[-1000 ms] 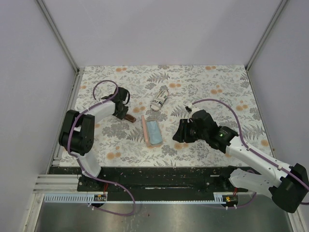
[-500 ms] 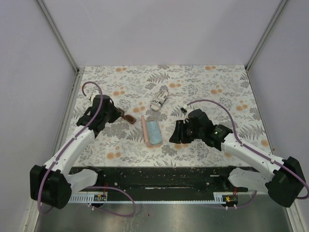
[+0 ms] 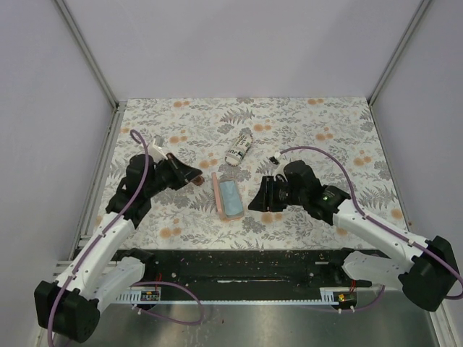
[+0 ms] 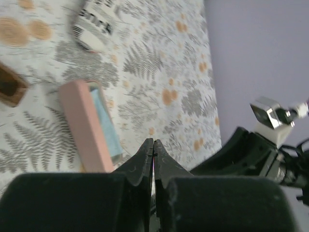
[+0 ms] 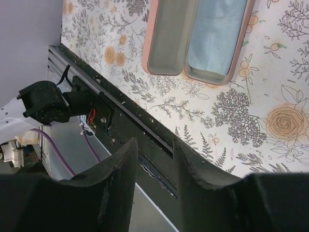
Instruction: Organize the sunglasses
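Observation:
The brown sunglasses (image 3: 197,181) lie on the floral table just left of the open pink case (image 3: 228,196). They show at the left edge of the left wrist view (image 4: 9,87). My left gripper (image 3: 189,173) is shut and empty, right beside the brown pair and pointing toward the case (image 4: 89,125). My right gripper (image 3: 256,203) is open and empty, just right of the case, hovering over the table. The case (image 5: 198,38) lies open with a blue cloth in one half. The white sunglasses are not clearly in view.
The black-and-white pouch (image 3: 239,147) lies behind the case, and also shows in the left wrist view (image 4: 94,24). A black rail (image 3: 239,264) runs along the near table edge. Walls enclose the left, back and right sides.
The left arm has swung its elbow toward the near edge, and its gripper now points right beside the brown pair. The right gripper has moved left, closer to the case.

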Robot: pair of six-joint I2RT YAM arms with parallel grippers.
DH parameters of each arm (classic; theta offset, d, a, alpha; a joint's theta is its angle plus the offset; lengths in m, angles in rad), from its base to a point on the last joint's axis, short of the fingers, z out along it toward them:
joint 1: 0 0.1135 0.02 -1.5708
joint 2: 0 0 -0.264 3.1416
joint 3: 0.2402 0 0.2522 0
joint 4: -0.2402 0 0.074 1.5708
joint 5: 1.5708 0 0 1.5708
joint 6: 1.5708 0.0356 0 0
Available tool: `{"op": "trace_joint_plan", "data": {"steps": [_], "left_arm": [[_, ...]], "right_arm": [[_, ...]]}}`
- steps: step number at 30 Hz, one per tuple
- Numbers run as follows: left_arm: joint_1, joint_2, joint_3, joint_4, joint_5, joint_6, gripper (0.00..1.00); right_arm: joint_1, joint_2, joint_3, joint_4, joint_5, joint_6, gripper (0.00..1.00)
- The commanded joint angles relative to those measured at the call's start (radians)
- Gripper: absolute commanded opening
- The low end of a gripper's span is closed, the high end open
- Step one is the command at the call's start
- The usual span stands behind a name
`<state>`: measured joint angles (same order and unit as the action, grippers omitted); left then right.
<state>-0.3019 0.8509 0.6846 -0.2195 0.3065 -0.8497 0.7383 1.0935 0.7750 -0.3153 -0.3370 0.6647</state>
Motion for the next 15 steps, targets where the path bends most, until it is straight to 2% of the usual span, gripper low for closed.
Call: {"op": "trace_joint_plan", "data": {"steps": [1,3,4,5,6,7,8,9,10,14,15], "left_arm": [[-0.078,0.034,0.003,0.187,0.181,0.037,0.04],[-0.091,0.036,0.021,0.129,0.099,0.063,0.06],[-0.091,0.031,0.039,0.055,0.012,0.075,0.11],[-0.089,0.034,0.067,-0.028,-0.127,0.087,0.20],[-0.086,0.042,0.091,-0.114,-0.247,0.086,0.36],[-0.082,0.054,0.114,-0.176,-0.374,0.055,0.63],[-0.069,0.074,0.130,-0.219,-0.444,0.023,0.83],[-0.050,0.095,0.139,-0.225,-0.484,-0.006,0.93],[-0.030,0.120,0.142,-0.227,-0.501,-0.043,0.99],[0.064,0.294,0.191,-0.283,-0.526,-0.240,0.99],[0.095,0.375,0.223,-0.306,-0.483,-0.265,0.99]], "right_arm": [[-0.005,-0.075,-0.011,0.053,0.078,0.052,0.43],[-0.011,-0.099,-0.045,0.059,0.124,0.084,0.43],[-0.011,-0.104,-0.055,0.061,0.131,0.091,0.43],[-0.011,-0.107,-0.063,0.062,0.135,0.095,0.43],[-0.014,-0.107,-0.066,0.062,0.135,0.096,0.43],[-0.014,-0.104,-0.069,0.062,0.133,0.095,0.43],[-0.014,-0.106,-0.071,0.058,0.131,0.095,0.43],[-0.017,-0.107,-0.069,0.053,0.133,0.092,0.43],[-0.017,-0.109,-0.068,0.048,0.138,0.092,0.43],[-0.019,-0.121,-0.049,0.009,0.170,0.082,0.43],[-0.019,-0.127,-0.043,-0.001,0.182,0.079,0.43]]}}
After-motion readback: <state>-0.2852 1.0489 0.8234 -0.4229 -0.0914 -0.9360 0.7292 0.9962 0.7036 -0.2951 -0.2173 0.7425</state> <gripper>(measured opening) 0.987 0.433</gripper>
